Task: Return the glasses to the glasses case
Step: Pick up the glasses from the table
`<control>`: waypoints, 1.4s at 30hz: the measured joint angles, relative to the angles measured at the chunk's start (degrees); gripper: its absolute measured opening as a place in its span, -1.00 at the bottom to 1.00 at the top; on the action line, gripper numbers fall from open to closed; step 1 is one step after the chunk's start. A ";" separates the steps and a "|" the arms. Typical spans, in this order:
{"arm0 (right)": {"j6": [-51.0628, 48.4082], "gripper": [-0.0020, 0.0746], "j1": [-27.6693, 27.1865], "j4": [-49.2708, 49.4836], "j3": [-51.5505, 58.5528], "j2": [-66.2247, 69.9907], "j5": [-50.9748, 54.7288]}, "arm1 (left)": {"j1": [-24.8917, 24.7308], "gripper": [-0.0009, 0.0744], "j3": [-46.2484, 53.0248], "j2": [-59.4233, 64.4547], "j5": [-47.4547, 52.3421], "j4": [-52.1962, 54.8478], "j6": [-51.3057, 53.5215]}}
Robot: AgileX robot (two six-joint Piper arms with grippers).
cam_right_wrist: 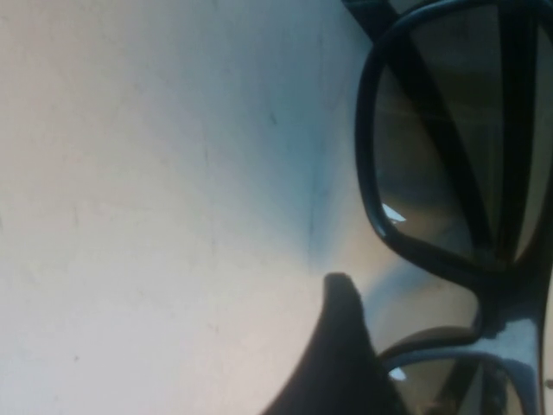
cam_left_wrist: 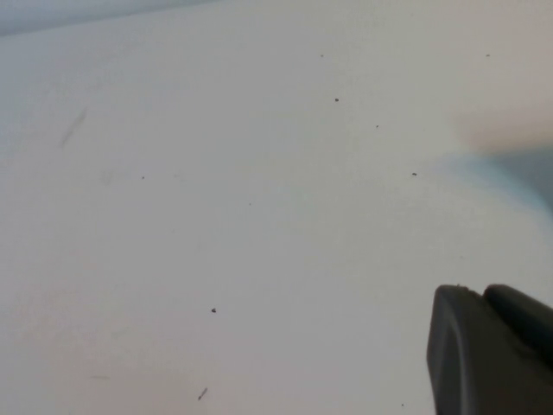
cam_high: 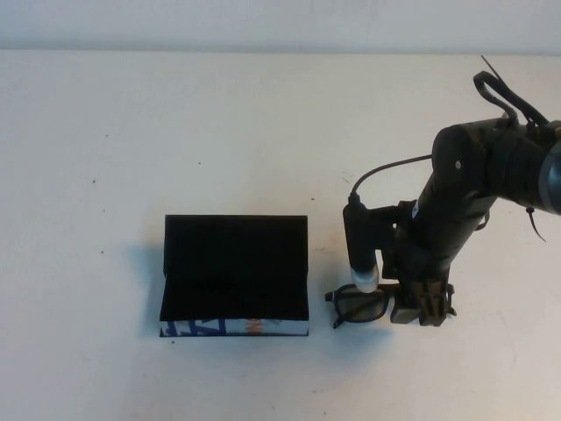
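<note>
One glasses (cam_high: pixel 361 303), one open glasses case (cam_high: pixel 235 274); right hand (cam_high: pixel 423 309) at glasses.

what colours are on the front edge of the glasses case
Blue, white and a spot of orange on the glasses case, clearest in the high view.

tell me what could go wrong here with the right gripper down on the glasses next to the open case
1. The right gripper is open, low over the right end of the glasses, which lie on the table. Closing off-centre may pinch one lens or twist the frame.
2. The case sits just left of the glasses; a low carry could hit its near wall.
3. The glasses look nearly as wide as the case, so a tilted drop may hang on the rim.
The left gripper only shows at the edge of its wrist view, over bare table.
</note>
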 joint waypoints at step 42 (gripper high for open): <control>-0.11 -0.36 -0.10 -1.05 -4.03 3.27 1.85 | 0.00 -0.98 0.00 0.00 0.00 0.00 0.00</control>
